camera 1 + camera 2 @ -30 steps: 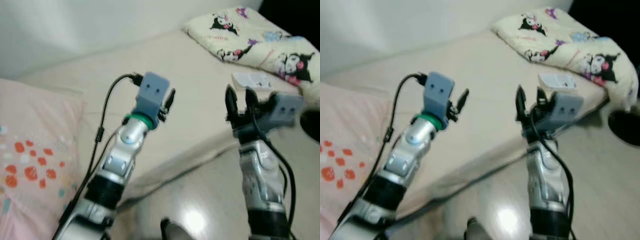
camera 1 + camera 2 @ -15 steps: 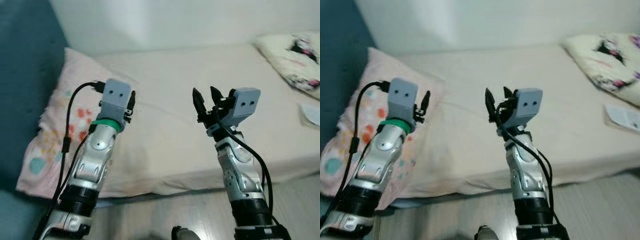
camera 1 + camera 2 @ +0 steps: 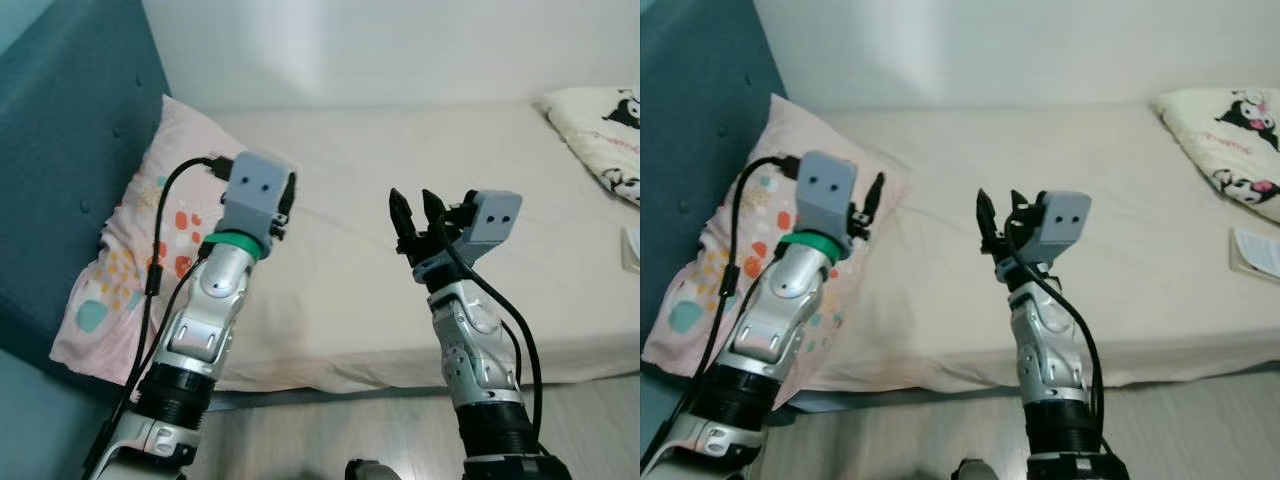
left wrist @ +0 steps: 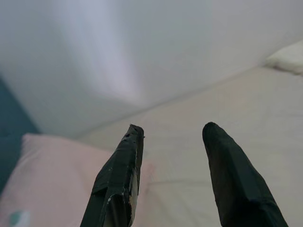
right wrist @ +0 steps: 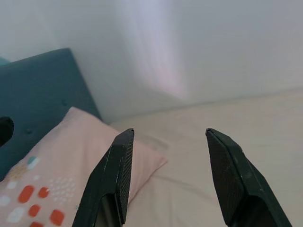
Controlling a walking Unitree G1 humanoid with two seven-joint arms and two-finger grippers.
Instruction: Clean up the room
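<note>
Both arms are raised over the bed's near edge. Left gripper [image 4: 170, 137] and right gripper [image 3: 417, 212] both stand open and empty. The pink pillow [image 3: 130, 240] lies at nine o'clock, nearer the left gripper, long axis running away toward the teal headboard [image 3: 70, 150]. Open mattress [image 3: 400, 160] lies ahead. The cartoon-print quilt [image 3: 1230, 135] sits at two o'clock, with a paper [image 3: 1258, 250] by it.

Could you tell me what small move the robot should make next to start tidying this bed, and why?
Probably lower the left gripper toward the pink pillow: it slumps crooked against the teal headboard, and both that gripper and the right gripper hover open, holding nothing.
</note>
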